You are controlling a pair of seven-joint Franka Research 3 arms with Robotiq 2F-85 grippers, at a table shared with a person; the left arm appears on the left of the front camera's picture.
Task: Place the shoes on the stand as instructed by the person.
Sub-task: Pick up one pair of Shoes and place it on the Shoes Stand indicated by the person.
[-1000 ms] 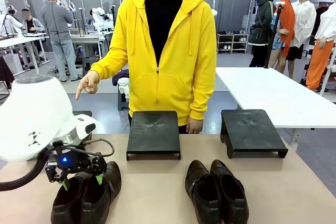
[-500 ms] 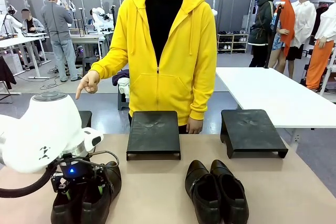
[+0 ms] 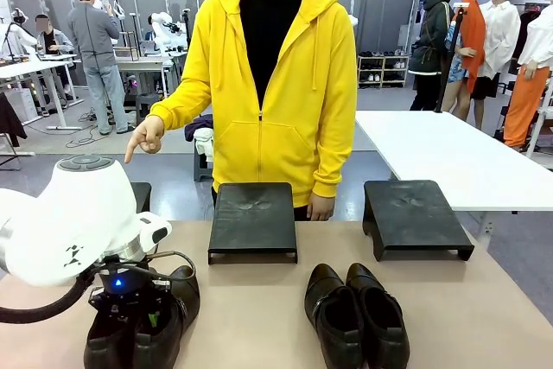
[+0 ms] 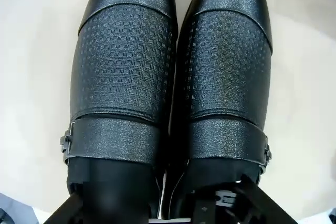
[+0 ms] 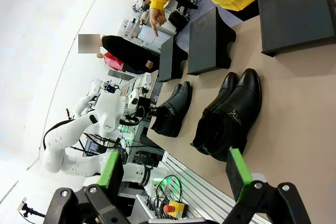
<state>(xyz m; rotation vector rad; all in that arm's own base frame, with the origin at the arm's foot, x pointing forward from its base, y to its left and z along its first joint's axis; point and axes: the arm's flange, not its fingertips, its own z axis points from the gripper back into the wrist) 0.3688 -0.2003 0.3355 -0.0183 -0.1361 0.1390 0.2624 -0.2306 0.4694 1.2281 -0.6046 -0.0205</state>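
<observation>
At far left in the front view, the white left arm's casing carries a small black mark (image 3: pixel 73 255), too small to read. Below it the left end effector (image 3: pixel 130 307) is down in the left pair of shoes (image 3: pixel 164 334), which sits on the counter (image 3: pixel 251 317) near its front left corner. In the left wrist view one finger goes into each shoe's opening, and the jaws are closed on the two inner walls where the shoes meet. These shoes have grid-embossed uppers and metal-buckled straps, with no lettering that can be read.

Above, the person's hand (image 3: pixel 145 137) points a forefinger downward at the left. The left stand (image 3: pixel 140 194) is mostly hidden behind the arm. The middle stand (image 3: pixel 252 218) lies in front of the person (image 3: pixel 276 101).

The right pair of shoes (image 3: pixel 356 313) rests side by side, touching, right of centre. The right stand (image 3: pixel 415 213) sits at the far edge. The right end effector (image 5: pixel 173 173) hangs above the counter with its jaws spread wide, holding nothing.
</observation>
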